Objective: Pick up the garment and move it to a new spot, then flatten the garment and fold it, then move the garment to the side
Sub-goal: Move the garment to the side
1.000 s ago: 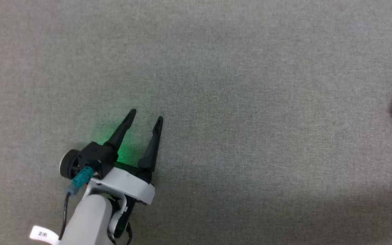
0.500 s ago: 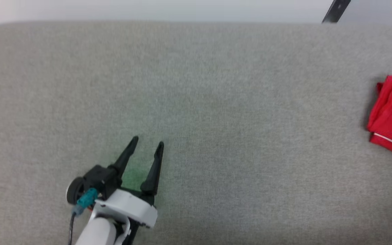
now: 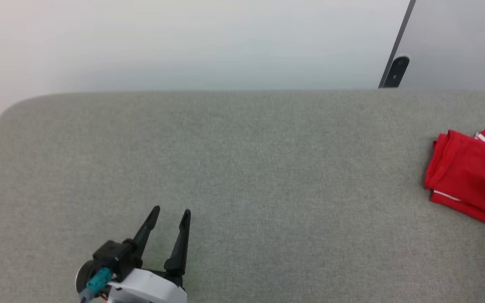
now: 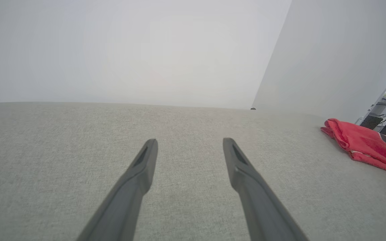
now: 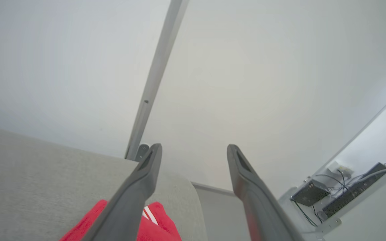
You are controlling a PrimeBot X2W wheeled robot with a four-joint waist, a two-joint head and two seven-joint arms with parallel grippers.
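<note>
- Left gripper is held well up at the near left, over the grey padded surface. We see its two dark fingers spread apart with nothing between them.
- Left wrist view: both fingers hover above bare grey fabric, apart from it as far as we can judge.
- Right gripper: fingers likewise parted, nothing gripped. They point past the right end of the surface toward a white wall.
- The garment lies folded into a compact red bundle at the far right of the surface, well apart from the left gripper. The head view cuts off its right side.
- A thin white trim line shows along its near edge. In the left wrist view, part of a black numeral is visible on top.
- Right wrist view: red cloth with white striping lies below the gripper, near the surface's rounded right end.
- Dark cables and boxes sit beyond that end.
</note>
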